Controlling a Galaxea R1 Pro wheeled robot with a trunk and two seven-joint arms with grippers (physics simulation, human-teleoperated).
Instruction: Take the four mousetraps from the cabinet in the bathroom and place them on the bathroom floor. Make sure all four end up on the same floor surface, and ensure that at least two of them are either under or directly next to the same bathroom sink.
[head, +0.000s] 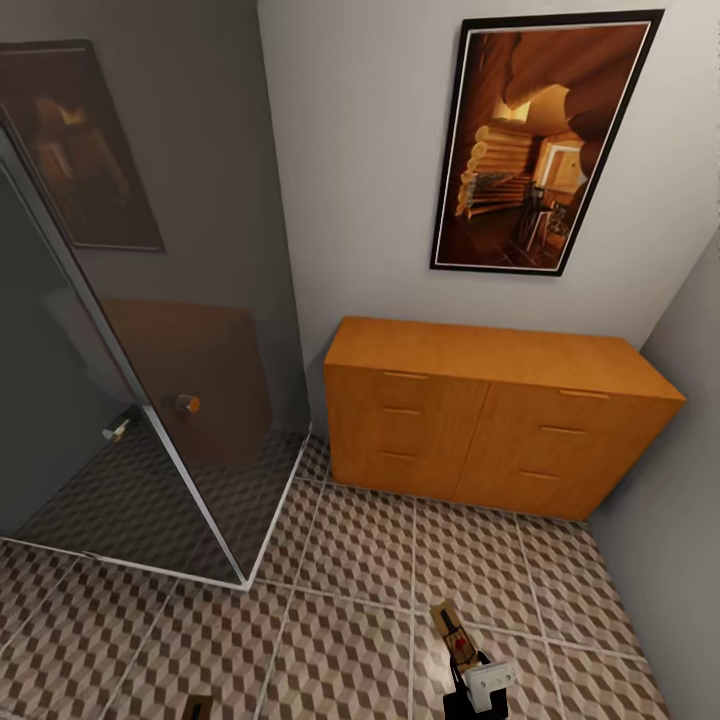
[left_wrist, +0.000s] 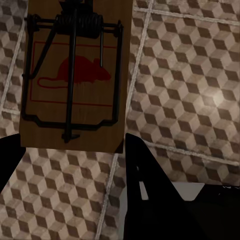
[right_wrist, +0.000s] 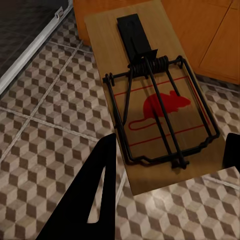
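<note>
At the far left of the head view stands a glass shower screen (head: 190, 400) with a white frame, a dim reflection of the framed painting in its dark glass. At the lower edge of that view a small brown slab (head: 197, 706) pokes up where the left arm reaches in.

In the left wrist view the left pincer (left_wrist: 75, 150) points down at the bathroom floor (left_wrist: 190, 80); a mousetrap (left_wrist: 75, 75) with a red mouse print sits between its dark fingers (left_wrist: 145, 190), apparently held, tip outward.

Right of centre, the cabinet (head: 490, 415) stands against the white wall with all drawers shut, a framed painting (head: 540, 140) above it.

At the lower right of the head view the right arm rises, its pincer (head: 462, 660) carrying a second mousetrap (head: 452, 630) above the tiles, short of the cabinet. In the right wrist view that trap (right_wrist: 155, 95) lies between the fingers (right_wrist: 95, 195), gripped at its near end, with the cabinet front (right_wrist: 210, 30) beyond.
</note>
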